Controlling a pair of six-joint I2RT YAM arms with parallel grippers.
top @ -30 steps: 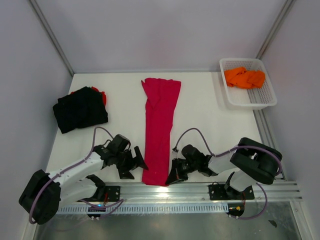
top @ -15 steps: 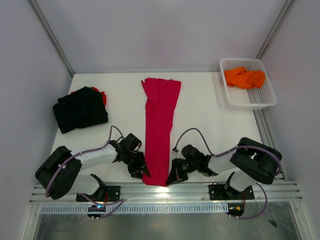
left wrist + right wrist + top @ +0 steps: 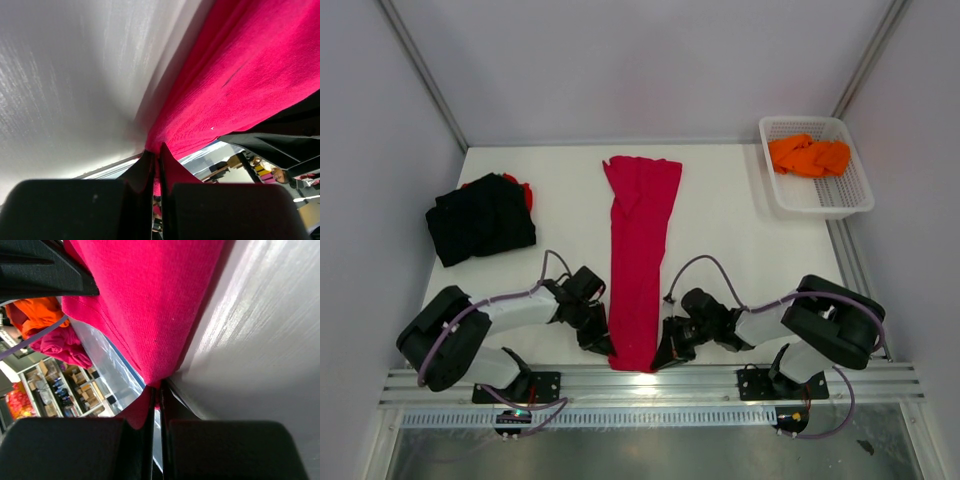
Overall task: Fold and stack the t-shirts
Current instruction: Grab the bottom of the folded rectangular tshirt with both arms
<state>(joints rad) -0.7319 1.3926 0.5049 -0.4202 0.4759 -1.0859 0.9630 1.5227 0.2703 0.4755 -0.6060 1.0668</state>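
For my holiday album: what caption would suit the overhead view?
Left claw and right claw pinch the near corners of a crimson t-shirt.

Twin white-and-black arms bolted to a ribbed metal rail (image 3: 660,385).
Left arm (image 3: 510,310) and right arm (image 3: 760,322): white links, bulky black joints, looping purple cables; left hand (image 3: 605,347) and right hand (image 3: 665,357) all black.

Centre: crimson t-shirt (image 3: 640,260), plain, single colour. Left: black t-shirt (image 3: 480,220), plain; red t-shirt (image 3: 526,190) edge showing. Right: orange t-shirt (image 3: 808,156); basket (image 3: 832,196) white mesh. The worktop (image 3: 740,240) is white.
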